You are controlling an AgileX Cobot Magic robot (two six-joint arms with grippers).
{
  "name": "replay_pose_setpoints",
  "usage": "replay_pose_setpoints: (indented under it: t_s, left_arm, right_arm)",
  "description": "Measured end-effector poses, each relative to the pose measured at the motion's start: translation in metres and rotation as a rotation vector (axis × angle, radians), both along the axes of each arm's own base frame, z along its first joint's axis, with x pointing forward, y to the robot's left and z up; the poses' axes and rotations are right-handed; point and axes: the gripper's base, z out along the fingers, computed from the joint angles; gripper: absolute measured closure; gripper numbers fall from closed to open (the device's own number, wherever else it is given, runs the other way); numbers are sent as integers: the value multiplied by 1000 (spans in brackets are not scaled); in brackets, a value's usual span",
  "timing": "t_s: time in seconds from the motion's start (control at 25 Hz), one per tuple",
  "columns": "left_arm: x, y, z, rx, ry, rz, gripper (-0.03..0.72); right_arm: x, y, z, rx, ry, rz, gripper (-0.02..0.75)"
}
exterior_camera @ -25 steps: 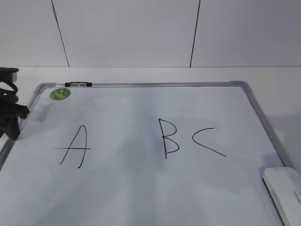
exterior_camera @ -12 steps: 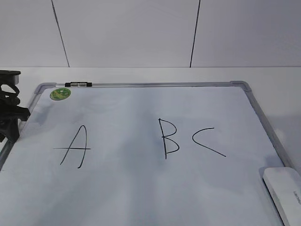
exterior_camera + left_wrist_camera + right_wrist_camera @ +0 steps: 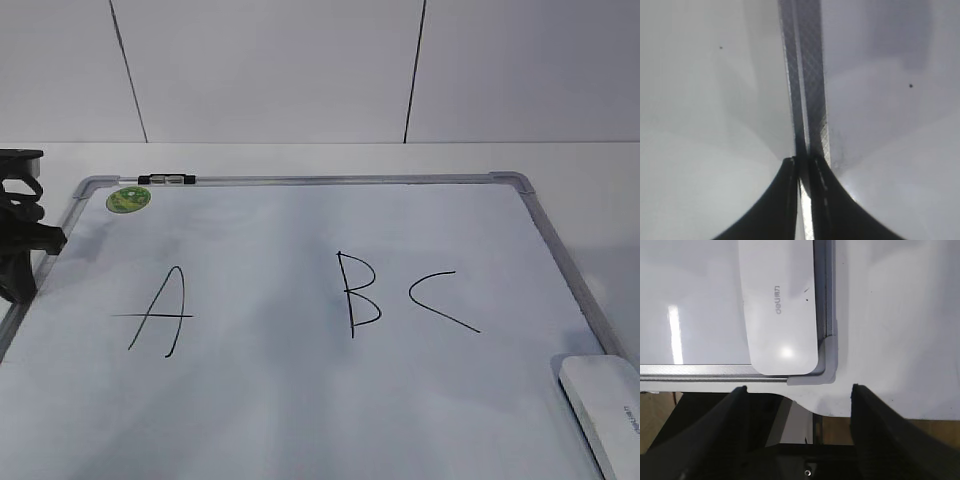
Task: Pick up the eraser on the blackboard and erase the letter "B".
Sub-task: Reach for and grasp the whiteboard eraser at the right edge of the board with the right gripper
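The left tool [image 3: 20, 245], closed on the grey aluminium frame [image 3: 810, 90], had shifted slightly leftward. The right tool [image 3: 797, 392] gaped, seemingly empty, above the untouched white oblong plastic eraser [image 3: 780, 305], lower right.

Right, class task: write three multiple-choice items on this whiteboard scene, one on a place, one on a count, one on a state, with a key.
1. Where does the eraser lie on the blackboard?
A near right corner
B far left corner
C centre

2. How many letters are drawn?
A two
B three
C five

3. The right end effector is:
A shut on the eraser
B open, empty
C holding a marker

Key:
1 A, it sits by the frame corner.
2 B: A, the letter "B", C.
3 B, fingers spread with nothing between.
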Motion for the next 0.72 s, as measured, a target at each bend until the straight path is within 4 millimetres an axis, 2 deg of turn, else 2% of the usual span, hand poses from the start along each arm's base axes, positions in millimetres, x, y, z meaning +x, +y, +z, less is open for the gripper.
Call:
replay_pose_setpoints:
  t_s: [0.2, 0.44, 0.72]
  left_arm:
    - [0, 0, 0, -3, 4, 4, 666]
    - [0, -1, 0, -8, 4, 6, 667]
    - [-1, -1, 0, -9, 9, 7, 669]
  right_arm:
    - [0, 0, 0, 0, 3, -2, 232]
    - [8, 4, -8, 34, 62, -18, 83]
    - [21, 2, -19, -2, 113, -17, 59]
